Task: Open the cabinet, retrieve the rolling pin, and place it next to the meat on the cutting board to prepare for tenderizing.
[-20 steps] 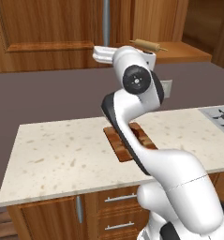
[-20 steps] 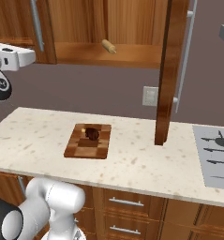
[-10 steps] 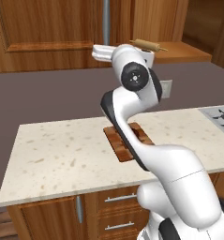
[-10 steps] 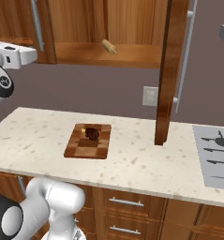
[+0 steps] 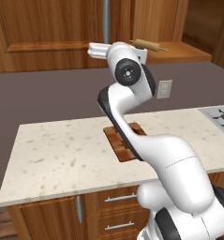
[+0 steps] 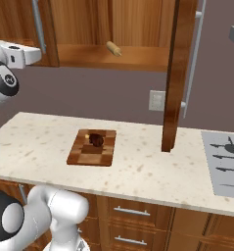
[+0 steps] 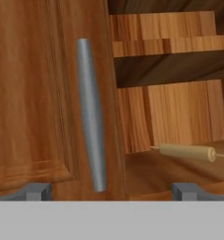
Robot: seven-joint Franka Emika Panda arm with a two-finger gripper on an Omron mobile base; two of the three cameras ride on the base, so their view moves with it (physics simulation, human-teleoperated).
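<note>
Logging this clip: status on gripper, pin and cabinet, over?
Gripper open, empty, facing cabinet. Right door open; rolling pin on shelf inside. Shut left door's handle close ahead, beside the path.

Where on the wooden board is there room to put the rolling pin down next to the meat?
The cutting board has the meat near its back edge. The front part, toward the drawers, is bare. The counter between the board and the open cabinet door is bare too.

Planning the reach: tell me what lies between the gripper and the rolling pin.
In the hand view, the open gripper faces the closed door's edge and silver handle; the rolling pin lies right of them on the bare shelf.
</note>
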